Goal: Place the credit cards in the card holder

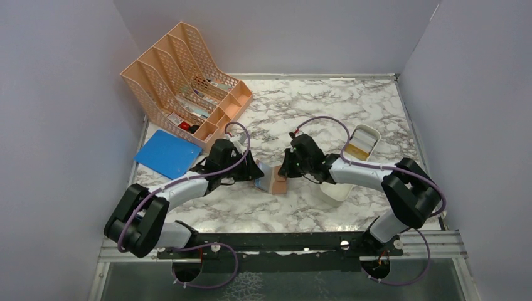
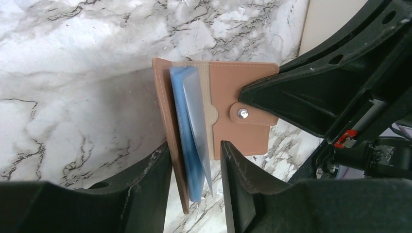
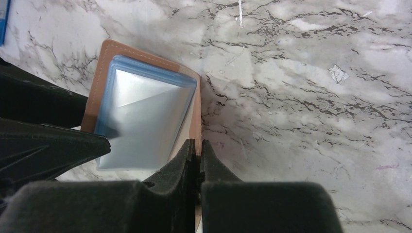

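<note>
1. Biggest risk right now: the left gripper [image 2: 194, 162] straddles one tan cover and the blue sleeves [image 2: 187, 121] together. If it pinches down like that, the pockets get squeezed flat and no card slides in.
2. Second worry: the card holder [image 2: 233, 87] stands on edge, half open on the marble table [image 2: 73, 73], and it looks propped only by the two arms. A tug from either side could fold it shut or pull it out of the other's grip.
3. Third: both grippers crowd the same small wallet, close together, so a bump looks likely if either one shifts.
4. Left jaws are partway open, with a middling gap. One finger [image 2: 145, 179] lies against the outer cover. The other looks just off the clear sleeve, so I judge nothing is clamped yet.
5. On the right gripper [image 3: 198, 145], the jaws are pressed almost together, pinching the thin tan edge of the snap-side cover.
6. The credit cards [image 1: 358, 150]: neither gripper carries one. A yellowish one shows in the white tray [image 1: 371, 132], well apart from the wallet, off to the right.
</note>
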You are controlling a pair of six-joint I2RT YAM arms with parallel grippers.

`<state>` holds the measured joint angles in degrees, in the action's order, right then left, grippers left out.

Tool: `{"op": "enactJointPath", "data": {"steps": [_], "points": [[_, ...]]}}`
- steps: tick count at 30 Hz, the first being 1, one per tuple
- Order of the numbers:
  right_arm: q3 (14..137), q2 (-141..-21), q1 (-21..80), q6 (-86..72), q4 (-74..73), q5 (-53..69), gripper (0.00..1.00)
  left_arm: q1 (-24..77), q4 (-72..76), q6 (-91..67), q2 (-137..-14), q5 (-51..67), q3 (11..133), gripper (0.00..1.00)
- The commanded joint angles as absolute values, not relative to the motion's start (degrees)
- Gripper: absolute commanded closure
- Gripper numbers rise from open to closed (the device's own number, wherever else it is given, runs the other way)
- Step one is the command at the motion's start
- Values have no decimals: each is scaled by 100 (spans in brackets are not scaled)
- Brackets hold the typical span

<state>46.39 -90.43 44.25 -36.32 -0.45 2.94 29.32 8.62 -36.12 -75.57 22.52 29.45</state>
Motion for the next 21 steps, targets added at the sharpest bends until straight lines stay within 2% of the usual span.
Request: {"op": "enactJointPath", "data": {"steps": [1,7,14,16,18,21], "points": [[4574,-9120,4438,-3542,175,396,95,2922,1265,-3656,-7587,2486,2870,59],[4582,-9122,4437,-3516,184,388,95,2919,1437,-3715,-7522,2565,2759,70],[4584,-9140,4435,-3516,189,378,95,2921,1645,-3779,-7408,2650,2653,71],[4593,-9169,4438,-3516,193,382,94,2923,1672,-3779,-7418,2705,2653,77],[4612,-9198,4438,-3524,174,374,90,2925,1694,-3790,-7417,2746,2650,82],[4757,-9189,4438,-3545,-31,397,82,2925,1694,-3858,-7365,2793,2649,83]]}}
